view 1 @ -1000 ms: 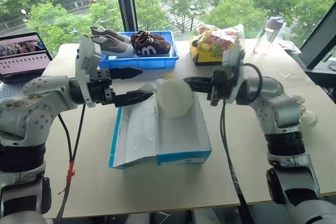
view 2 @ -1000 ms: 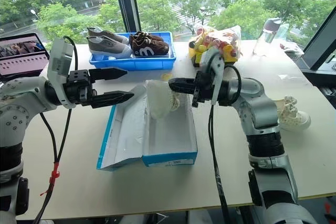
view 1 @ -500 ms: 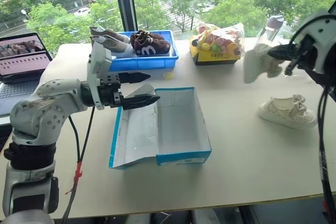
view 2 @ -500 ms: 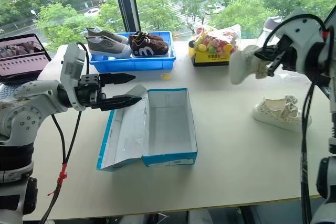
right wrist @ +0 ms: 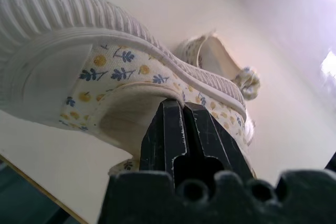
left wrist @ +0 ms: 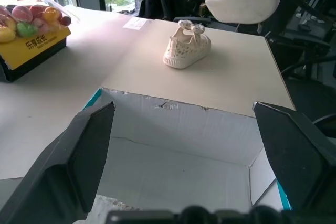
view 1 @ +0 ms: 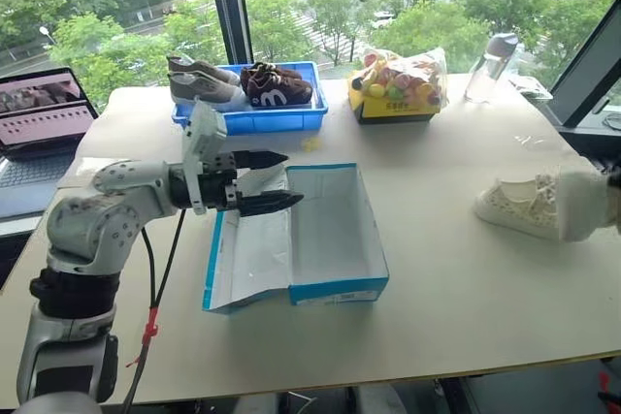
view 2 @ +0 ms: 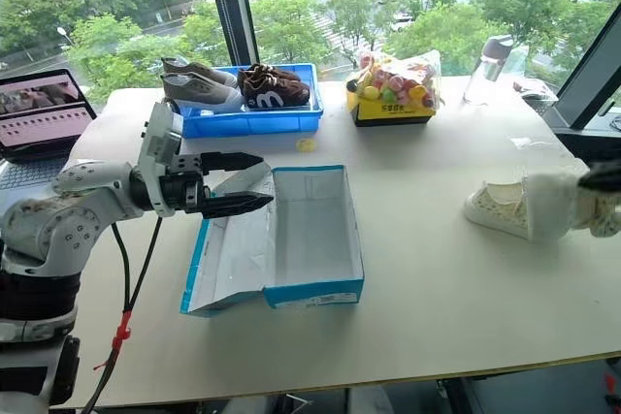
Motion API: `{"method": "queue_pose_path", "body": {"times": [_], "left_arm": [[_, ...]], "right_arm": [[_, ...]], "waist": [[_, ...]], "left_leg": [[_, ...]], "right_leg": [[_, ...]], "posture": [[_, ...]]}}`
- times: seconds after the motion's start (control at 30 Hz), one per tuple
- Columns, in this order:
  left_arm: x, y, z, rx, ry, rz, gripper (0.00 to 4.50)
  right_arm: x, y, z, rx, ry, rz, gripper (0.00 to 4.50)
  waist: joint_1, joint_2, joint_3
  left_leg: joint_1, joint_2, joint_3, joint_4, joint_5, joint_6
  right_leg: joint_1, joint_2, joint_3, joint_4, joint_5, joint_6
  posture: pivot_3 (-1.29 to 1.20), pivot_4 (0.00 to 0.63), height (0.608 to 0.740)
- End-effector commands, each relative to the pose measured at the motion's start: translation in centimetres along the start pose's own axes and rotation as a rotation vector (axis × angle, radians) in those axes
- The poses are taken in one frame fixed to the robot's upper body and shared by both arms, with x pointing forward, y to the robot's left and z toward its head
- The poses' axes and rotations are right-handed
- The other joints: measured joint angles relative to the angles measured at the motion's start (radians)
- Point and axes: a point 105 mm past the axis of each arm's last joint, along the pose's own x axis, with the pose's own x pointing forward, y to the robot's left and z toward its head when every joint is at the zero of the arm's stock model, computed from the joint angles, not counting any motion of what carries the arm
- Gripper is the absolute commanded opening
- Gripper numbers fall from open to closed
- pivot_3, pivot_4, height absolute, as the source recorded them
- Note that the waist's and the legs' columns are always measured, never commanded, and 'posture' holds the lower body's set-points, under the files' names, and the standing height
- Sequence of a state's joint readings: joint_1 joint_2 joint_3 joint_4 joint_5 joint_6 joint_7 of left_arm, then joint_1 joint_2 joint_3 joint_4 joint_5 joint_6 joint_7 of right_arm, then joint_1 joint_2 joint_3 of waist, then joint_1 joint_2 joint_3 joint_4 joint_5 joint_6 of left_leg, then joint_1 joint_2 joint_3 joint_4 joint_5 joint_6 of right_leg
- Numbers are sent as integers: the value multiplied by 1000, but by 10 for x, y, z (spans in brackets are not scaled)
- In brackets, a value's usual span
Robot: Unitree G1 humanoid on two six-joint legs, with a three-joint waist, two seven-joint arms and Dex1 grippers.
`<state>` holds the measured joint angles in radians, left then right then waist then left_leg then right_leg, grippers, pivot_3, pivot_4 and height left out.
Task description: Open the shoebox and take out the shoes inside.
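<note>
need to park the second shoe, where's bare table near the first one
Bare table lies between the open shoebox and the cream shoe already set down, and along the near edge. The far side is crowded: blue tray, snack bag, bottle.

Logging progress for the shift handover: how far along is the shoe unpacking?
Nearly finished. The shoebox lies open, its white inside bare. One cream shoe already rests on the table. The right tool is shut on the second shoe, carried beside the first. Left: set it down. The left tool hovers open over the lid.
</note>
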<state>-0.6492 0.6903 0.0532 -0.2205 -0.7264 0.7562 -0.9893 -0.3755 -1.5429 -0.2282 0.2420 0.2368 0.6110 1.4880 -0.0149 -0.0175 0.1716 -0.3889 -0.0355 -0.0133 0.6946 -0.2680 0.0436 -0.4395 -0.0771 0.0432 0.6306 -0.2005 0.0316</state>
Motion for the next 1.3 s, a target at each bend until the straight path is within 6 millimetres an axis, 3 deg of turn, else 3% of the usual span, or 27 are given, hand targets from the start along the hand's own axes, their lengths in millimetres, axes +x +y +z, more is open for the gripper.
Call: {"method": "queue_pose_path", "body": {"times": [0.03,0.23,0.37,0.47,0.6,0.7,0.83,0.9,1.0,1.07,1.17,1.3], "left_arm": [[0,-4,18,66,-50,2,4500],[2,-4,13,75,-23,16,4500],[-1,-6,12,83,-6,34,4500],[-8,-7,11,83,2,51,4500],[-14,-7,7,80,25,75,4500],[-16,-7,8,83,25,84,4500],[-18,-5,9,89,20,106,4500],[-21,-2,11,91,12,125,4500],[-28,6,11,92,2,170,4500],[-36,16,10,116,-20,239,4500],[-61,46,4,165,-62,443,4500],[-105,77,0,178,-162,737,4500]], "right_arm": [[0,4,-18,97,11,-28,17],[37,10,-39,185,13,17,17],[65,10,-21,254,-144,94,17],[80,-4,-10,305,-219,60,17],[92,-19,-2,286,-224,-1,1216],[93,-19,12,228,-245,22,2218],[82,-18,34,156,-297,46,3665],[68,-19,58,112,-383,47,4286],[49,-16,101,23,-568,20,4448],[39,1,127,7,-748,104,4448],[49,17,133,-68,-812,82,4448],[69,12,128,34,-858,-95,4448]], "waist": [[3,0,0],[-3,0,0],[-15,0,0],[-21,0,0],[-19,0,0],[-6,0,0],[1,0,0],[1,0,0],[-4,0,0],[-10,0,0],[-5,0,0],[4,-2,-1]], "left_leg": [[0,0,0,0,0,0],[1,-1,1,1,0,0],[5,0,2,0,0,0],[6,0,2,1,0,0],[4,-1,1,0,0,0],[2,-1,1,0,0,0],[0,-1,1,0,0,0],[0,-1,1,0,0,0],[1,-1,1,0,-1,0],[1,0,1,0,-1,-1],[2,1,0,-1,-1,-2],[0,-1,0,1,-2,-2]], "right_leg": [[0,0,0,0,0,0],[1,0,2,0,0,0],[4,1,2,0,0,0],[5,1,2,0,0,0],[3,0,2,0,0,0],[2,0,2,-1,0,0],[0,0,2,-1,0,0],[0,0,1,-1,0,0],[0,0,2,-1,0,0],[0,1,2,-1,0,0],[1,1,1,-1,0,0],[0,-1,1,-1,1,0]], "posture": [[0,150,736],[0,150,736],[0,150,736],[0,150,736],[0,150,736],[0,150,736],[0,150,736],[0,150,736],[0,150,736],[0,150,736],[0,150,736],[0,150,736]]}}
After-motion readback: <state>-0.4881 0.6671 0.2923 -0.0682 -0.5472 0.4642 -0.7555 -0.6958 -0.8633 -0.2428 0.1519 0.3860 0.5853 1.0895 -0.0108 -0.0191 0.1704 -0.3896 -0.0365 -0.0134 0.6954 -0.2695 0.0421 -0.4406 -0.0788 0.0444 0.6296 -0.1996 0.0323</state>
